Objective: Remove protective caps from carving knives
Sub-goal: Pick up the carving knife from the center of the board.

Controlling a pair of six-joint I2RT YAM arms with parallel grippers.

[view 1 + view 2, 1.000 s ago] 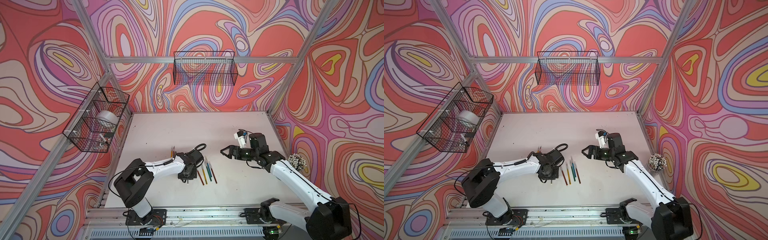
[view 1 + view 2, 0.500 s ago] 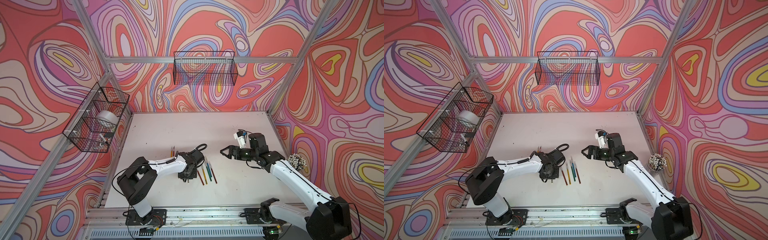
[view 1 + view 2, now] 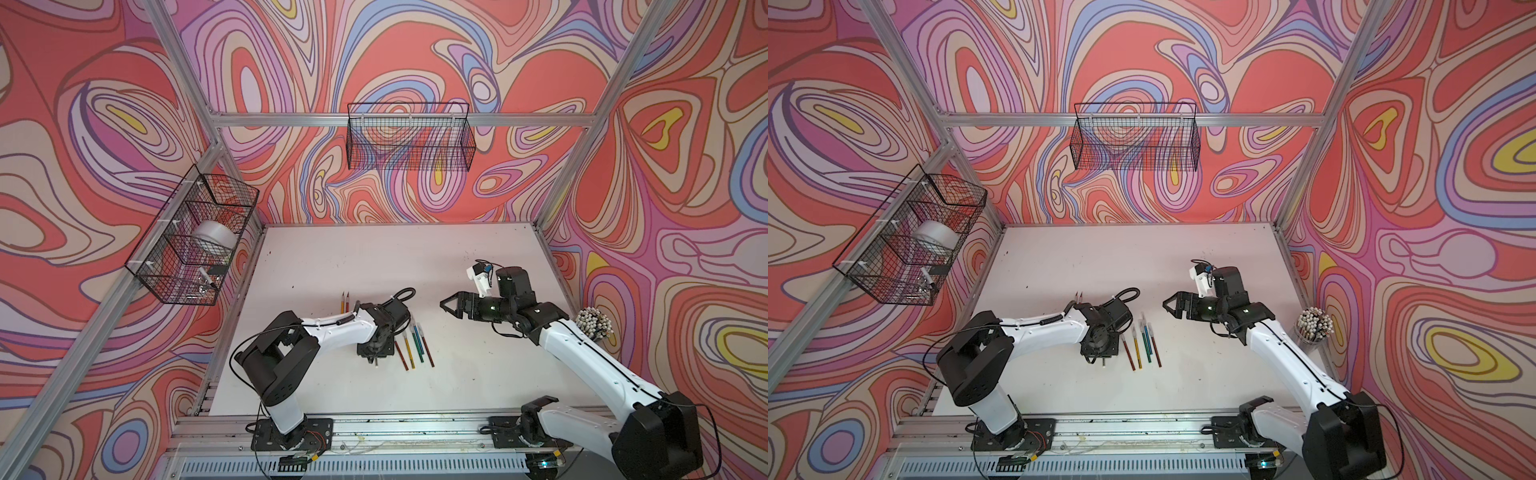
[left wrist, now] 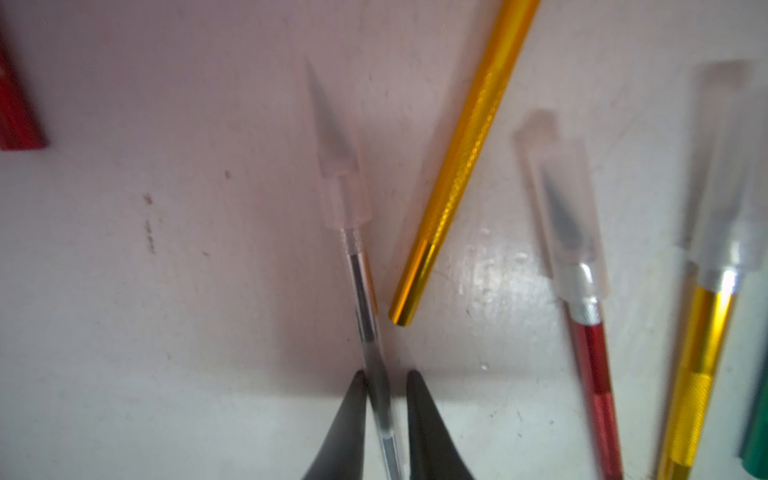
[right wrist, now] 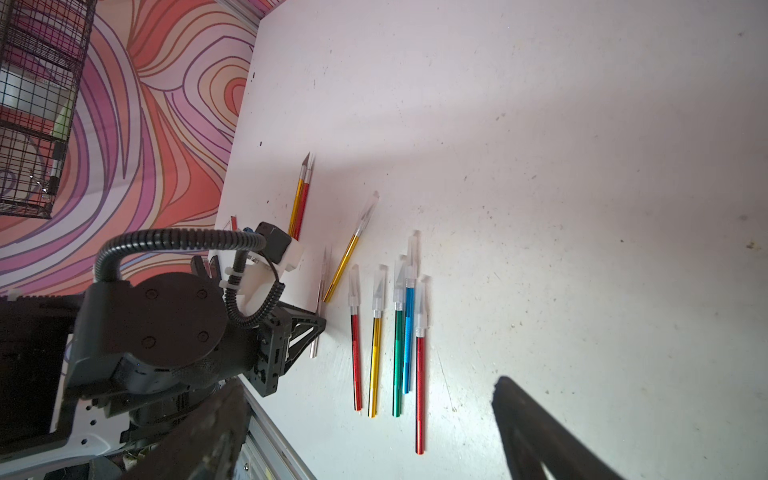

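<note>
We see the left fingers (image 4: 345, 424) about to pinch the silver knife (image 4: 365, 299) by its handle, toward the front edge of the worktop (image 3: 374, 257). Its cap (image 4: 345, 195) looks seated, though it's blurry. The right fingers (image 5: 536, 424) hang spread, so next they must grip that cap and pull straight.

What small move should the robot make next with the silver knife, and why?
Probably grip and lift the silver knife and turn its capped end toward the right gripper. The left gripper is still slightly open around the handle, the cap covers the blade, and the right gripper hangs open and empty nearby.
</note>
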